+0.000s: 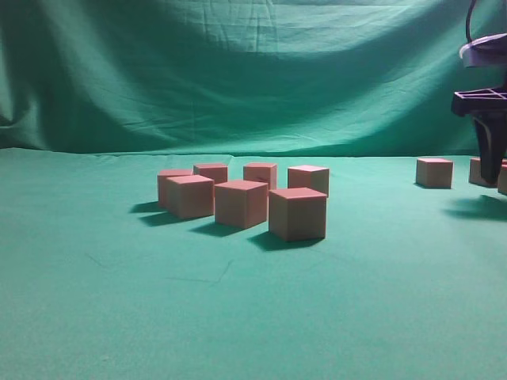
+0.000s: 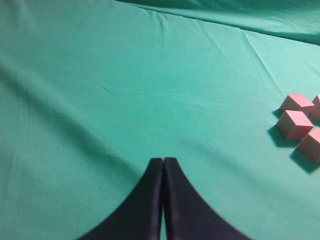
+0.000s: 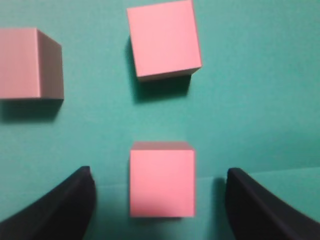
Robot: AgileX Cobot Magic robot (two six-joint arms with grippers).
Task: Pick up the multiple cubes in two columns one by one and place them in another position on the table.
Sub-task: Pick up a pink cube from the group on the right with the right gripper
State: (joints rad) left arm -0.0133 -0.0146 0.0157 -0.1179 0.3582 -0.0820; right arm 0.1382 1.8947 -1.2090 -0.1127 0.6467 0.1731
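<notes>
We count seven cubes (image 1: pixel 242 203) mid-frame, unmoved; three at right edge look placed. Right gripper (image 3: pixel 160 197) wide, cube (image 3: pixel 162 180) between jaws on table (image 1: pixel 119 301), untouched. Left gripper (image 2: pixel 163 167) closed, empty, lower centre, cubes well right

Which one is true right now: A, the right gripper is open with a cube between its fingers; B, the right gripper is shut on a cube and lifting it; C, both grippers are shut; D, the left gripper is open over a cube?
A: in the right wrist view the right gripper is spread wide with a cube sitting on the table between its fingers, untouched on either side.
</notes>
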